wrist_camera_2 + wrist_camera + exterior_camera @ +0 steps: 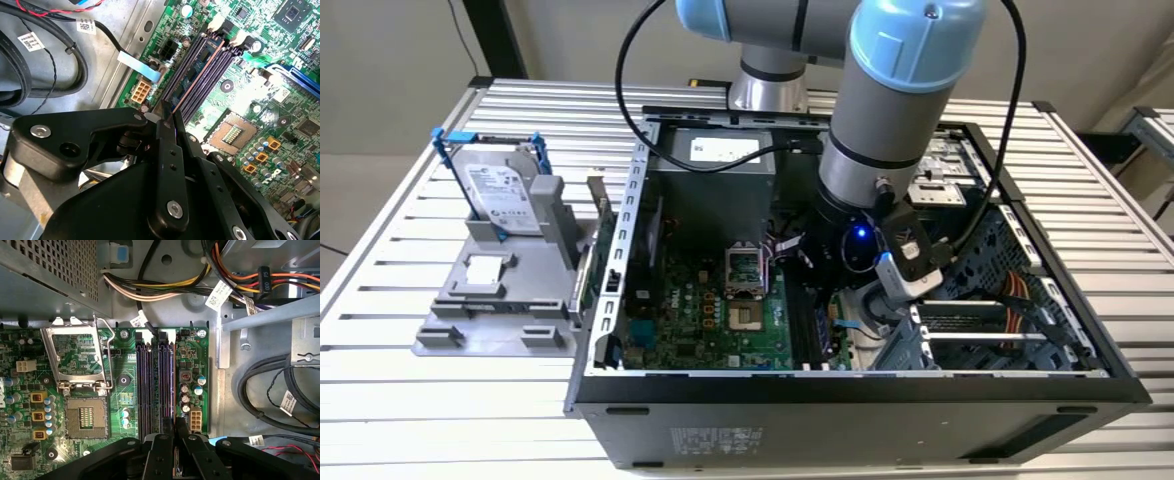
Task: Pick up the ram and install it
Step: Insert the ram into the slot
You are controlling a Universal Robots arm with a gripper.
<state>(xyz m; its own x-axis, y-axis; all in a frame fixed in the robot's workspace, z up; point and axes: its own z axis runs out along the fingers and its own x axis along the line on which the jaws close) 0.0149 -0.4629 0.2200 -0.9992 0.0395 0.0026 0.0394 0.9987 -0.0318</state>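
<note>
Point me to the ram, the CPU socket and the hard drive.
ram (197,80), second wrist view, on its upper edge above the memory slots.
CPU socket (87,420), first wrist view, on the pin grid.
hard drive (500,195), exterior view, on its labelled face, standing in the grey holder.

The cable tags (218,294) carry print, seemingly barcodes, but nothing can be read.

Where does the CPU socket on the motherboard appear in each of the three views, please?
Exterior view: the CPU socket sits mid-board inside the open case, to the exterior view's left of the arm.
Second wrist view: the socket lies beside the long slots.
First wrist view: the socket adjoins its raised metal frame.
Shared landmark: the memory slots run alongside it.
</note>
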